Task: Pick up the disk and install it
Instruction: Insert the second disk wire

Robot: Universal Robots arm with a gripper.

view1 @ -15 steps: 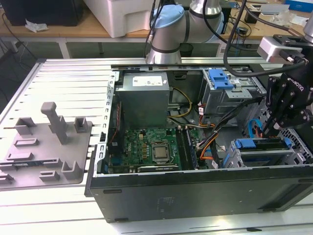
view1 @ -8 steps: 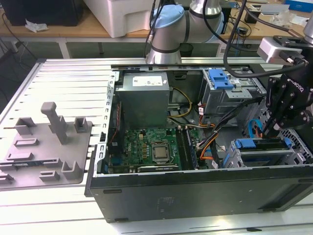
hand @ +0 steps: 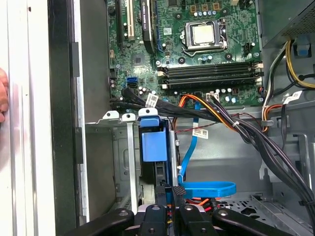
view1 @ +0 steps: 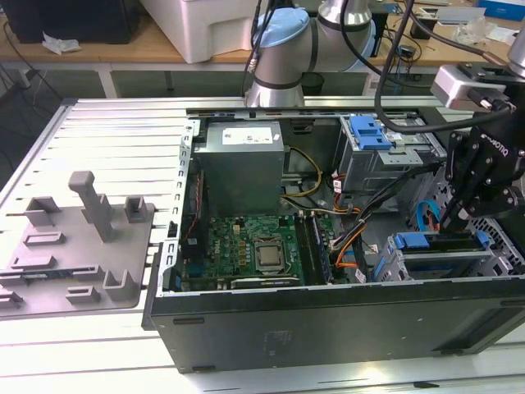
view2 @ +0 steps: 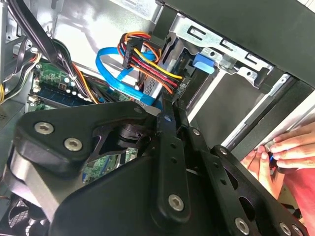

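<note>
We see the gripper (view1: pixel 456 220) at the case's four o'clock, closed on the disk (hand: pixel 153 147) standing edge-on in its bay (hand: pixel 123 147). We should keep it square to the rails and press gently

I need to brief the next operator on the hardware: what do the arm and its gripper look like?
The arm has silver tube segments and joints with light blue caps. Thick black cables loop down from it. The gripper is matte black with white lettering on its body; in the second wrist view its links are flat black bars pinned with silver screws.
</note>
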